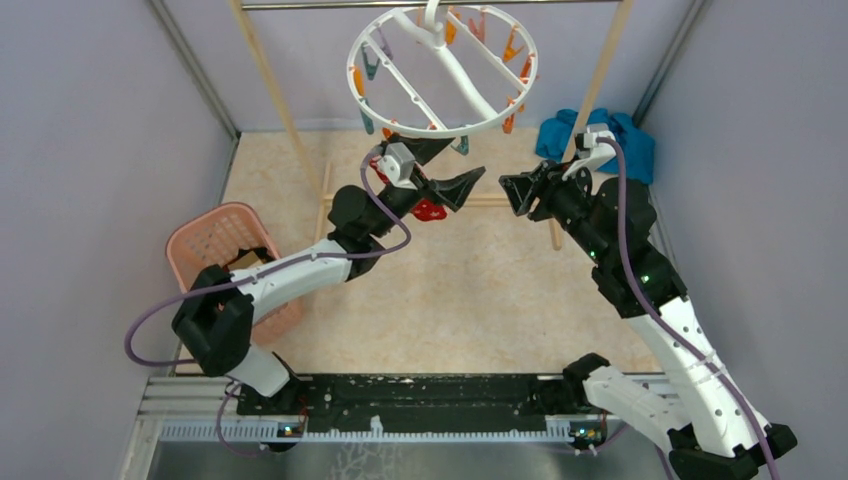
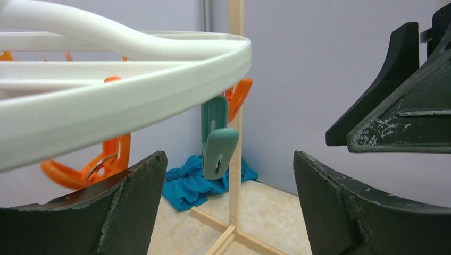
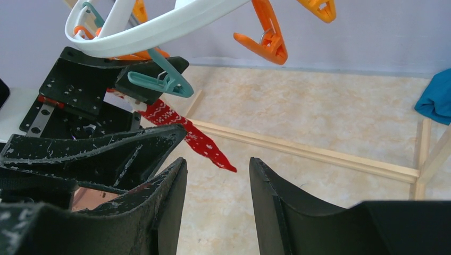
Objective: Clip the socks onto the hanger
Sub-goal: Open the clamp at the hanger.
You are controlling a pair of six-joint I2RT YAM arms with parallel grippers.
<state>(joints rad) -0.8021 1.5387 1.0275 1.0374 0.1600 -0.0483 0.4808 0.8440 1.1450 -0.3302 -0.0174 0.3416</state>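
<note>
The white round hanger (image 1: 443, 70) hangs from the bar at the top, with orange and teal clips round its rim. A red patterned sock (image 1: 428, 210) dangles below its near edge; in the right wrist view the sock (image 3: 191, 138) hangs down from beside a teal clip (image 3: 162, 79), and its upper end is hidden. My left gripper (image 1: 462, 165) is open and empty just under the ring (image 2: 133, 79), with a teal clip (image 2: 218, 143) ahead of its jaws. My right gripper (image 1: 508, 195) is open and empty, facing the left one. The other socks are not in view.
A pink basket (image 1: 215, 245) stands at the left with something brown inside. A teal-blue cloth (image 1: 600, 140) lies at the back right. The pale wooden rack (image 1: 270, 90) with base rails (image 3: 319, 154) stands behind the grippers. Grey walls close in on both sides.
</note>
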